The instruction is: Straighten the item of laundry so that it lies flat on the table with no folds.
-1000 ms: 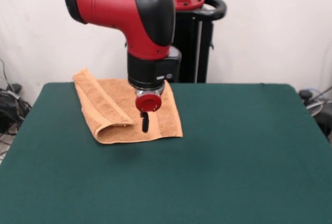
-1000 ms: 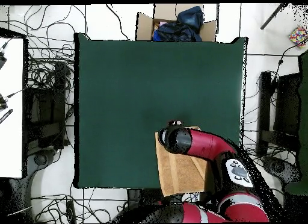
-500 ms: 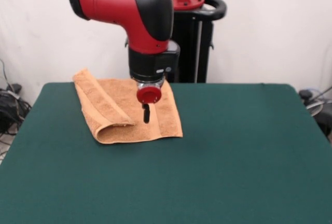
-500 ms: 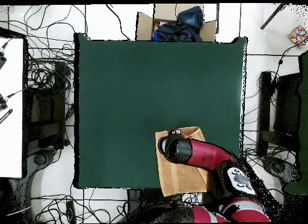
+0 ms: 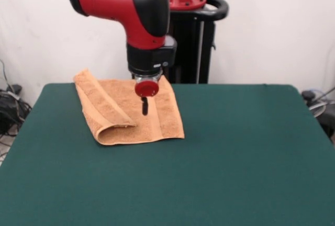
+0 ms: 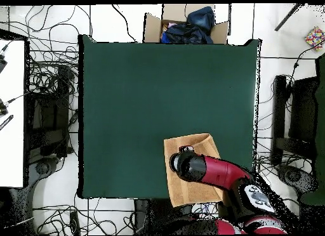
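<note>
The orange-tan towel [image 5: 163, 116] lies at the table's far left corner in the front view. Its left part is folded over itself in a long diagonal flap [image 5: 107, 108]. In the overhead view the towel [image 6: 193, 144] lies at the table's bottom edge, partly under the arm. My gripper [image 5: 145, 109] hangs a little above the towel's middle, beside the flap's right edge, holding nothing. I cannot tell if it is open or shut. The dark green table [image 5: 235, 158] also shows in the overhead view [image 6: 139, 87].
The black pedestal [image 5: 201, 43] stands behind the table's far edge. In the overhead view a cardboard box with dark clothes [image 6: 184, 27] sits past the table's top edge, and cables lie on the floor at the left [image 6: 51, 106].
My gripper has moved level back toward the pedestal, from the towel's near edge to over its middle. The towel has not changed.
</note>
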